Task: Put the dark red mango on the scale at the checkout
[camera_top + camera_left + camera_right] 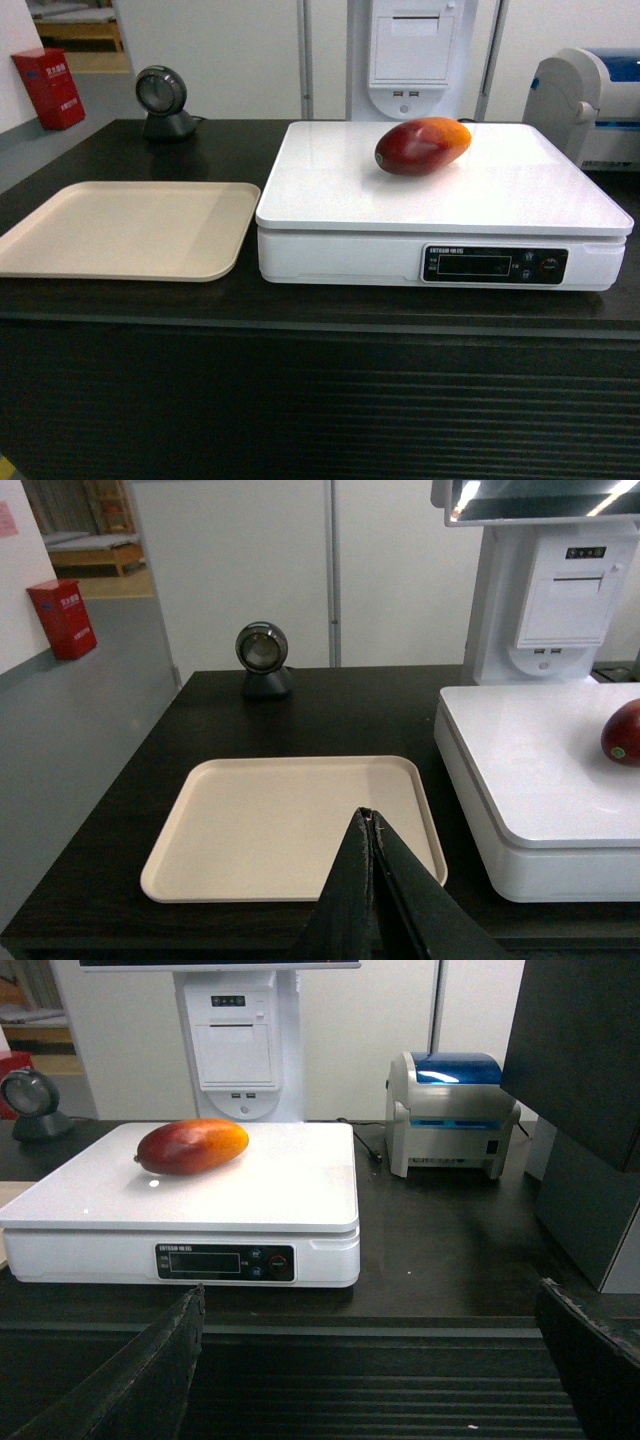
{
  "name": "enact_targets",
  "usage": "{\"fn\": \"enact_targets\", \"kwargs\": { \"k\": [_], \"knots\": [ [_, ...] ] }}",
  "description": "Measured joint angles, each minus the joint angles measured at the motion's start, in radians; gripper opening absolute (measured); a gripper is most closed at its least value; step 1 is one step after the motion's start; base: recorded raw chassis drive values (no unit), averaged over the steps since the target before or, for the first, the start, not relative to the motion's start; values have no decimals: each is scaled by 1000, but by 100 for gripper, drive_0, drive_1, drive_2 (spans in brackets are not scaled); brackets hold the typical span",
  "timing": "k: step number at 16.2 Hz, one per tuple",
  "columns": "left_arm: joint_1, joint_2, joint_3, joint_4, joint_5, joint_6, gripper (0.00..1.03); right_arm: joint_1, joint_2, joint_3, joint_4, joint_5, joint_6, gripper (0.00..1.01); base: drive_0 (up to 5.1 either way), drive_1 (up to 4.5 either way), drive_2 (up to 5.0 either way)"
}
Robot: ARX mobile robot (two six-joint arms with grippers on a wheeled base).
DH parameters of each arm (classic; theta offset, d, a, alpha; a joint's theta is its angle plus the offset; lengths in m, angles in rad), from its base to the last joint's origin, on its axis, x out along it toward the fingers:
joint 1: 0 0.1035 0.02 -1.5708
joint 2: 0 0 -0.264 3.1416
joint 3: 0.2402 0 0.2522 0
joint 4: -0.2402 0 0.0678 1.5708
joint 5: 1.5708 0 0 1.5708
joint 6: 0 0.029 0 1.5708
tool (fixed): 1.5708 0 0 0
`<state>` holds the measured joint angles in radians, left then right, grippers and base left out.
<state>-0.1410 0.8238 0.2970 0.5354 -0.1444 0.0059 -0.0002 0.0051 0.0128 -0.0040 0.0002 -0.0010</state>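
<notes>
Mango (422,146), dark red with an orange-yellow end, lies on its side on the white platform of the scale (440,215), toward twelve o'clock of the platform's middle, its yellow end pointing to three o'clock in the head view. That scale sits on the dark bench (320,305) with its display strip facing the robot. Just beside it at nine o'clock lies a flat beige tray (125,230), apart from the scale by a narrow gap. At eleven o'clock on the bench stands a round barcode scanner (160,100). Left tool (372,825) points toward the tray from in front of the bench, its dark fingers pressed together and holding nothing. Right tool (370,1360) hangs in front of the bench's ribbed panel, fingers spread wide at the picture's corners, empty. A blue-topped label printer (450,1110) stands at three o'clock of the scale.
</notes>
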Motion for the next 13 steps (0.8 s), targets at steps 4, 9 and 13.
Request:
{"fn": "enact_targets", "kwargs": {
  "k": [4,9,13],
  "knots": [
    [45,-106,-115,-10,51,-3,2,0,0,0,0,0,0,98,0,0,0],
    [142,-238,-193,-59,144,-3,2,0,0,0,0,0,0,98,0,0,0],
    [140,-321,-229,-108,145,-3,2,0,0,0,0,0,0,98,0,0,0]
  ]
}}
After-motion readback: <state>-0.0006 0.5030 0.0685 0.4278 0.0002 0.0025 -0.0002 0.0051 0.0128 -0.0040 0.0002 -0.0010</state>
